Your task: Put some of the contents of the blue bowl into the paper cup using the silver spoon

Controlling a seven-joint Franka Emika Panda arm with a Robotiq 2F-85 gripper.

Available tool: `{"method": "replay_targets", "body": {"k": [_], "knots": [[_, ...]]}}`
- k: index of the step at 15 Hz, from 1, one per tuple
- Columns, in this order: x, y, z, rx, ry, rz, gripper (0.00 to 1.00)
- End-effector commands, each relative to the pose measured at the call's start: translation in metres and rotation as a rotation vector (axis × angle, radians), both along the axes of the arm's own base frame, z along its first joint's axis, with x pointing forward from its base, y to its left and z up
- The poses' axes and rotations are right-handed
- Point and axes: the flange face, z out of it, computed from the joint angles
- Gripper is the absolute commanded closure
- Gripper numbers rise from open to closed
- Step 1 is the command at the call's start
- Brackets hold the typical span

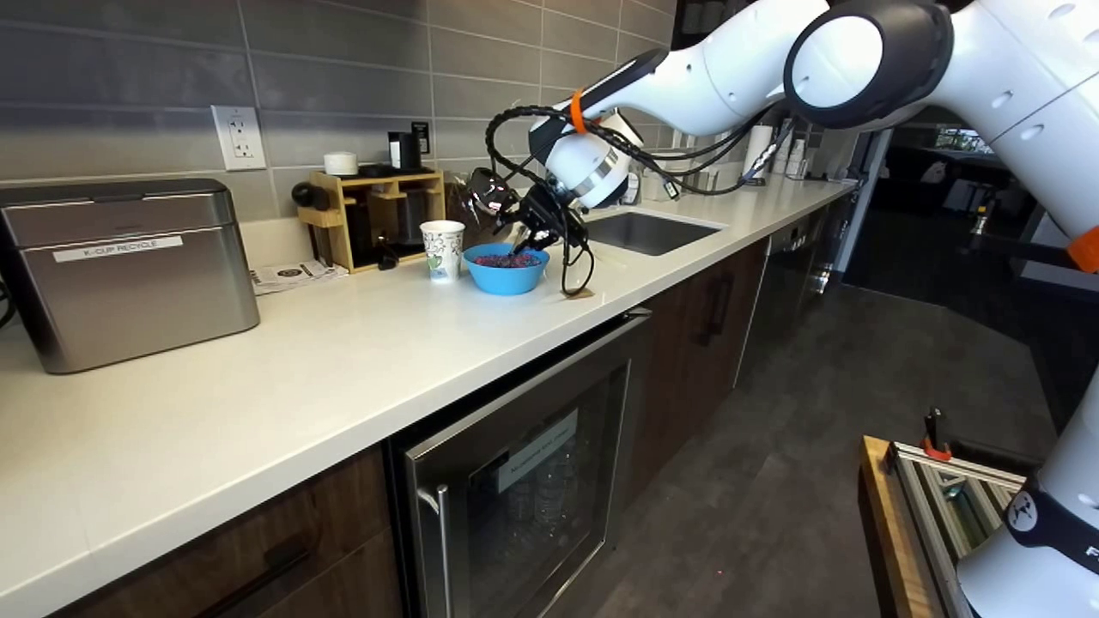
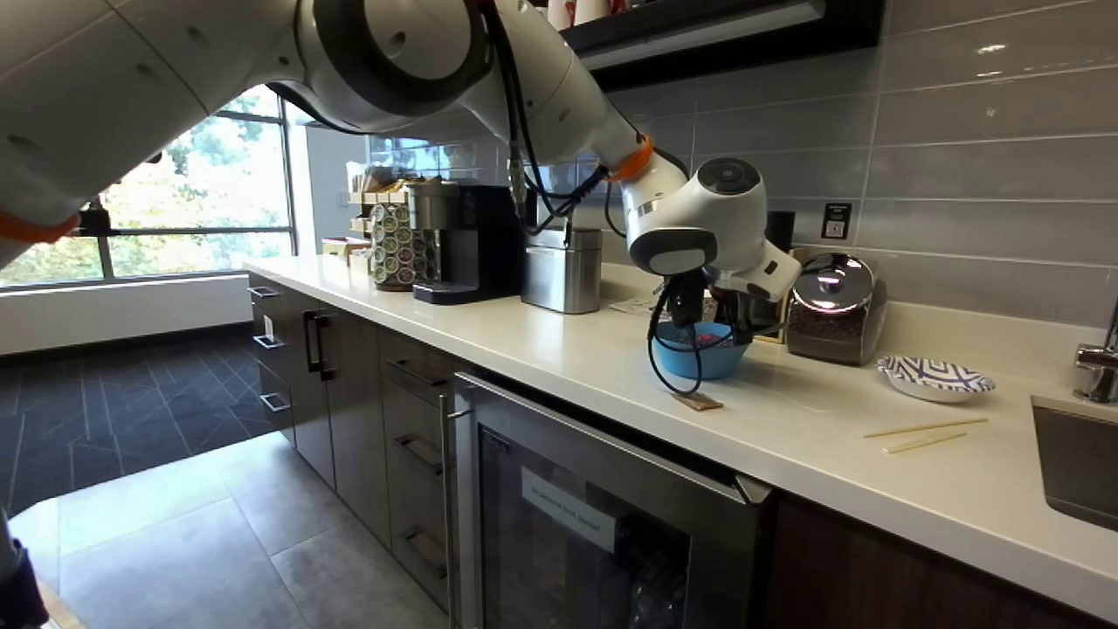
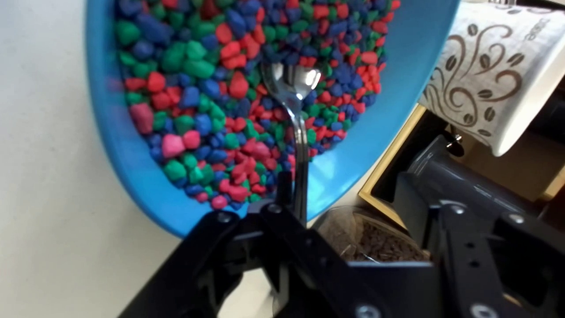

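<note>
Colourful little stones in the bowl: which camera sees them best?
The wrist view, because it looks down into the blue bowl and shows red, green and blue stones separately. In both exterior views they blur into a small reddish patch inside the bowl.

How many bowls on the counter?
2. The blue bowl stands beside the paper cup; the patterned bowl, seen only in an exterior view, stands near the sink. Others could be hidden behind the arm.

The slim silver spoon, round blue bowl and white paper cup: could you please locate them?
Slim silver spoon (image 3: pixel 301 145): wrist view, handle.
Round blue bowl (image 1: pixel 505 281): an exterior view, outer wall.
White paper cup (image 3: pixel 490 77): wrist view, patterned side.
</note>
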Motion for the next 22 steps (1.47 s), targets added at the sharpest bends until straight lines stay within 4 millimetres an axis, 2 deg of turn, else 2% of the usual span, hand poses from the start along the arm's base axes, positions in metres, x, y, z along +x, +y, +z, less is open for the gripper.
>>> {"method": "replay_targets", "body": {"k": [1, 6, 9, 10, 12, 17, 22], "knots": [[0.0020, -0.0041, -0.0134, -0.002, -0.009, -0.014, 0.40], [0.0021, -0.0043, -0.0139, -0.004, -0.008, -0.011, 0.45], [0.0019, -0.0046, -0.0152, -0.005, -0.006, -0.010, 0.54], [0.0022, -0.0045, -0.0147, -0.005, -0.007, -0.010, 0.52], [0.0018, -0.0048, -0.0152, -0.005, -0.004, -0.009, 0.54], [0.0014, -0.0054, -0.0166, -0.007, -0.003, -0.008, 0.63], [0.0014, -0.0058, -0.0171, -0.011, -0.003, -0.003, 0.61]]}}
